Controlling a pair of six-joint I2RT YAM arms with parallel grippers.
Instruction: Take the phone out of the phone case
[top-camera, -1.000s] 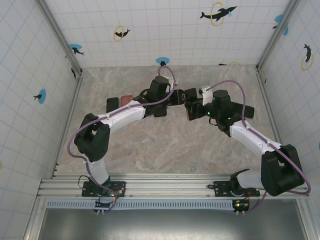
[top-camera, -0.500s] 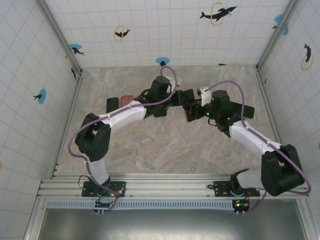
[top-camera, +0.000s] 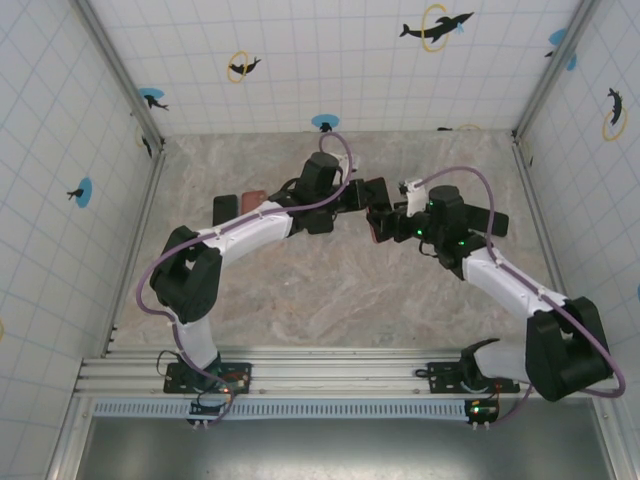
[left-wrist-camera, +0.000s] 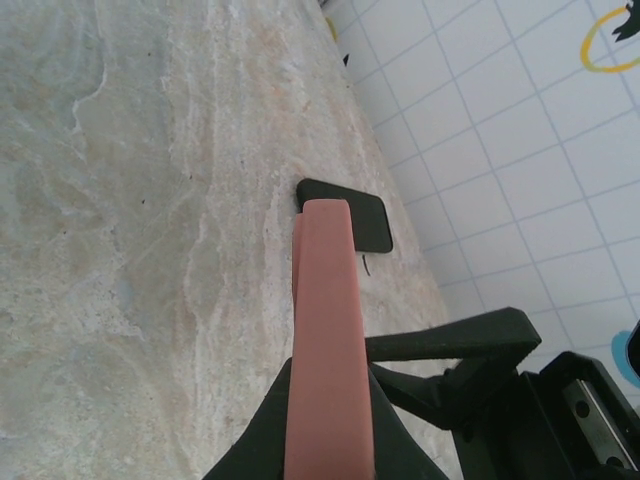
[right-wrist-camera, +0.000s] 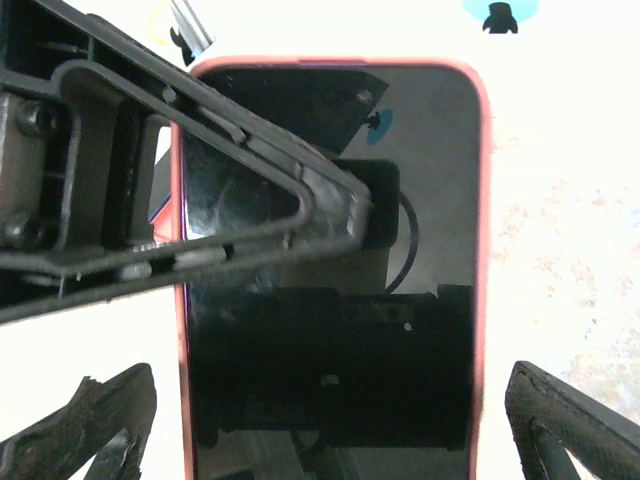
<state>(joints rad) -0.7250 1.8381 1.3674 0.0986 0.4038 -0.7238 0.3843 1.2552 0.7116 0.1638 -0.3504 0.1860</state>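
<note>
The phone (right-wrist-camera: 330, 290), dark screen toward the right wrist camera, sits inside the pink phone case (right-wrist-camera: 482, 250), whose rim frames it. My left gripper (left-wrist-camera: 325, 405) is shut on the phone case (left-wrist-camera: 325, 330), seen edge-on and held above the table. One of its fingers (right-wrist-camera: 230, 215) crosses the upper left of the screen. My right gripper (right-wrist-camera: 335, 430) is open, its fingers (right-wrist-camera: 575, 420) standing wide on either side of the phone's lower end, apart from it. In the top view both grippers meet mid-table: the left gripper (top-camera: 360, 196), the right gripper (top-camera: 388, 224), the phone case (top-camera: 376, 234) between them.
A black flat object (left-wrist-camera: 350, 212) lies on the marble table near the tiled right wall; it also shows as the black flat object (top-camera: 492, 222) beside the right arm. At the left lie a black item (top-camera: 225, 209) and a brownish-red item (top-camera: 256, 198).
The left gripper has closed on the cased phone. The right gripper's jaws have spread wider and its wrist has shifted slightly to the right.
</note>
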